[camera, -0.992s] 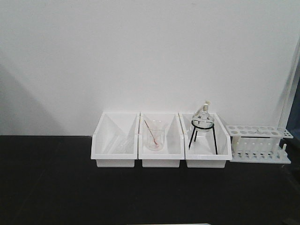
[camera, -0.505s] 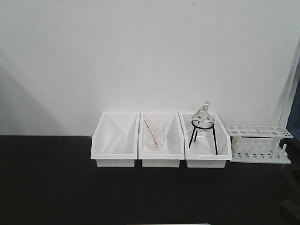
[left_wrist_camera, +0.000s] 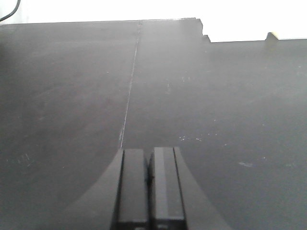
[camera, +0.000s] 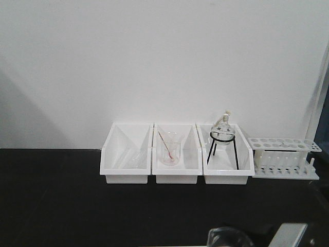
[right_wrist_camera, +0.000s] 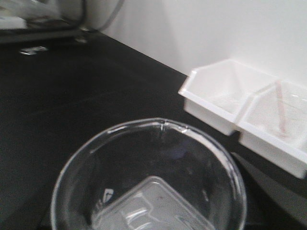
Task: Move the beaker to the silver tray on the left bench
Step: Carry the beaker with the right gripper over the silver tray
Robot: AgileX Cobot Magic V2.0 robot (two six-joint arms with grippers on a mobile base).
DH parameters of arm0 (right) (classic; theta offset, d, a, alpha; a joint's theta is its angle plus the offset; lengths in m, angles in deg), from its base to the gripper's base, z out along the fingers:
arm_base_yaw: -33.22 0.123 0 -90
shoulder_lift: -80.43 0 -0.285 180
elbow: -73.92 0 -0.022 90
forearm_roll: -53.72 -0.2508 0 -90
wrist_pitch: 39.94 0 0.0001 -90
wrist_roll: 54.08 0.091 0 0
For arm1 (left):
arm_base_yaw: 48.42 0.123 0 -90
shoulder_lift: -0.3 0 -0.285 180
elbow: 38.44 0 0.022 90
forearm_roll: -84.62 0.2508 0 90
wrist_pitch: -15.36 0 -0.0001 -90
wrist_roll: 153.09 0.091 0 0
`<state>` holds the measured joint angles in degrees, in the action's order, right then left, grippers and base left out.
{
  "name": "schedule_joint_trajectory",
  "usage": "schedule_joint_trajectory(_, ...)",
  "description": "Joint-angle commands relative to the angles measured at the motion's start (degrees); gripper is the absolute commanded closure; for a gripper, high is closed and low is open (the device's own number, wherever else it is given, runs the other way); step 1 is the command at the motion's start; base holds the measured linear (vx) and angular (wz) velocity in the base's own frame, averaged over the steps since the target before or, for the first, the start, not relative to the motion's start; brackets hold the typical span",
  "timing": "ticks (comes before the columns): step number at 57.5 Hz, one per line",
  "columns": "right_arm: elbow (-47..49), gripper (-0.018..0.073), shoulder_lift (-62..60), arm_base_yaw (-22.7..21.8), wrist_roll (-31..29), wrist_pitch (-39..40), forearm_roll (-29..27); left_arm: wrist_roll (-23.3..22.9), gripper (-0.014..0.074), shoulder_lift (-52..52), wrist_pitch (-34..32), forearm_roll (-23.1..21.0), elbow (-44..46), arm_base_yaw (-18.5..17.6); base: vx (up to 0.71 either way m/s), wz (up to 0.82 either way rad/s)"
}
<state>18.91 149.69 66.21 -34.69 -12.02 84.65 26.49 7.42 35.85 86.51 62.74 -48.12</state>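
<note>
A clear, empty glass beaker (right_wrist_camera: pixel 148 167) fills the lower part of the right wrist view, seen from above its rim. My right gripper (right_wrist_camera: pixel 151 211) is shut on it, with the silver tray showing through the glass. In the front view the beaker's rim (camera: pixel 226 235) and a grey part of the right gripper (camera: pixel 289 235) sit at the bottom edge, above the black bench top (camera: pixel 61 206). My left gripper (left_wrist_camera: pixel 149 187) is shut and empty, low over the bare black bench top (left_wrist_camera: pixel 206 96). The silver tray's edge just shows at the bottom of the front view.
Three white bins (camera: pixel 177 154) stand in a row at the wall. The middle one holds a beaker with a pink-red rod (camera: pixel 169 150); the right one holds a round flask on a black wire stand (camera: pixel 223 139). A white test-tube rack (camera: pixel 284 158) stands at the right.
The beaker and the right gripper have come up into the bottom of the front view, where black bench top and the tray's edge showed a second ago. The bins and rack have not moved.
</note>
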Motion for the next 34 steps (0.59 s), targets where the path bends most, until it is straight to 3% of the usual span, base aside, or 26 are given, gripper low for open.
schedule_joint_trajectory(1, -1.2, 0.0563, 5.2, -0.1, -2.2, 14.3, -8.7, -0.2, 0.0595, -0.9, -4.5, -0.1, -1.6, -0.4, 0.0, 0.0)
schedule_joint_trajectory(6, -1.8, 0.0563, 11.4, -0.1, -6.1, 15.8, -21.2, -0.2, 0.0595, -0.9, -4.5, -0.1, -1.6, -0.4, 0.0, 0.0)
schedule_joint_trajectory(11, -1.8, 0.0563, 18.5, -0.1, -15.1, 20.6, -33.9, -0.2, 0.0595, -0.9, -4.5, -0.1, -1.6, -0.4, 0.0, 0.0)
schedule_joint_trajectory(15, -1.8, 0.0563, 24.3, 0.0, -22.7, 27.2, -38.9, -0.2, 0.0595, -0.9, -4.5, -0.1, -1.6, -0.4, 0.0, 0.0)
schedule_joint_trajectory(20, -1.7, 0.0563, 30.7, 0.0, -26.3, 34.1, -38.8, -0.2, 0.0595, -0.9, -4.5, -0.1, -1.6, -0.4, 0.0, 0.0)
schedule_joint_trajectory(34, 4.6, 0.0563, 43.4, 0.0, -22.2, 37.3, -34.1, -0.2, 0.0595, -0.9, -4.5, -0.1, -1.6, -0.4, 0.0, 0.0)
